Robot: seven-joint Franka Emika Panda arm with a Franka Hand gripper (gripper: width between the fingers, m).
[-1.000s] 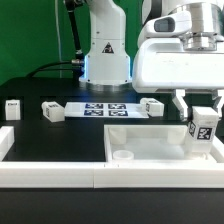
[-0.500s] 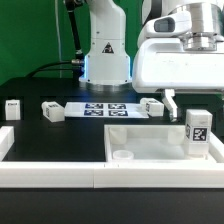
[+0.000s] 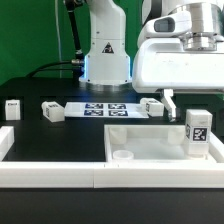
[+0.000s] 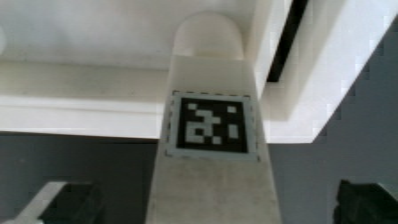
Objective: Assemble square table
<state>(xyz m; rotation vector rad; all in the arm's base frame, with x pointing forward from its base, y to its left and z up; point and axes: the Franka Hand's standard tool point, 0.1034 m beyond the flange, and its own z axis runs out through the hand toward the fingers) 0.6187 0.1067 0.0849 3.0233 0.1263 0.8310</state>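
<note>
Moved since 1 second ago: gripper [image 3: 196,104] jaws, from clamped to wide, holding nothing. 1 leg [image 3: 197,130] stands upright in the tabletop [image 3: 150,148], at the exterior view's right corner. Next, I judge: lift clear, fetch a spare leg [image 3: 152,106].

Exterior frontal, wide; wrist close, down; both show leg [image 4: 214,130].

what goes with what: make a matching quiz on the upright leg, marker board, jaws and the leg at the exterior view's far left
1 upright leg
2 marker board
3 leg at the exterior view's far left
4 jaws

a open
b lying down
c standing in a corner of the panel
d flat, tags up

Pairs: 1-c, 2-d, 3-b, 4-a
</note>
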